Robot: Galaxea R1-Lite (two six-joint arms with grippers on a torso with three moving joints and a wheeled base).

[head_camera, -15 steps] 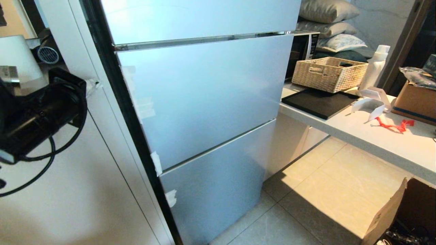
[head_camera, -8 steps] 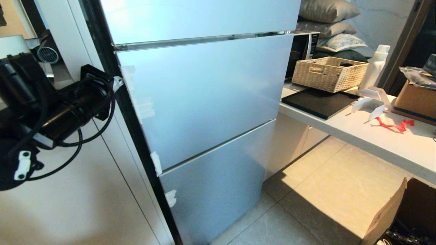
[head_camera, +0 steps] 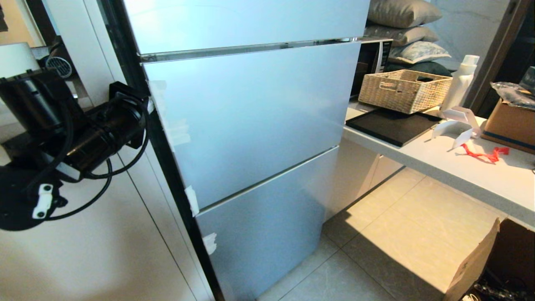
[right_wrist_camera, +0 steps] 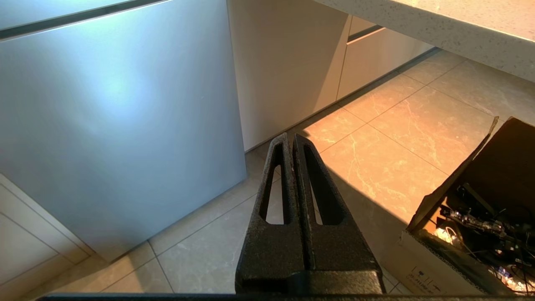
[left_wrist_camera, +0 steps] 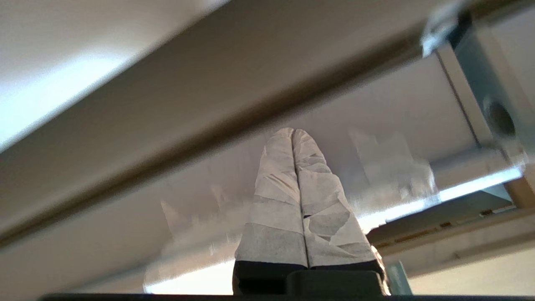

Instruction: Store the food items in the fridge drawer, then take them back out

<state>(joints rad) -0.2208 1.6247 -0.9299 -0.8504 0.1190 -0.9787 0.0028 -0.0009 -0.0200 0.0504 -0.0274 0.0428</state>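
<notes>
Hovering beside closed fridge [head_camera: 250,117] edge, left gripper [left_wrist_camera: 293,133] jaws pressed together, empty.

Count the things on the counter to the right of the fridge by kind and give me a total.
Basket: 1
Black tray: 1
White bottle: 1
Cardboard box: 1
Red ribbon: 1
White paper holder: 1
Microwave: 1
Total: at least 7

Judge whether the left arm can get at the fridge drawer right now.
Probably not: the pale-blue fridge has all its door panels closed, so no drawer shows. The left gripper, jaws shut, sits at the fridge's left edge.
</notes>
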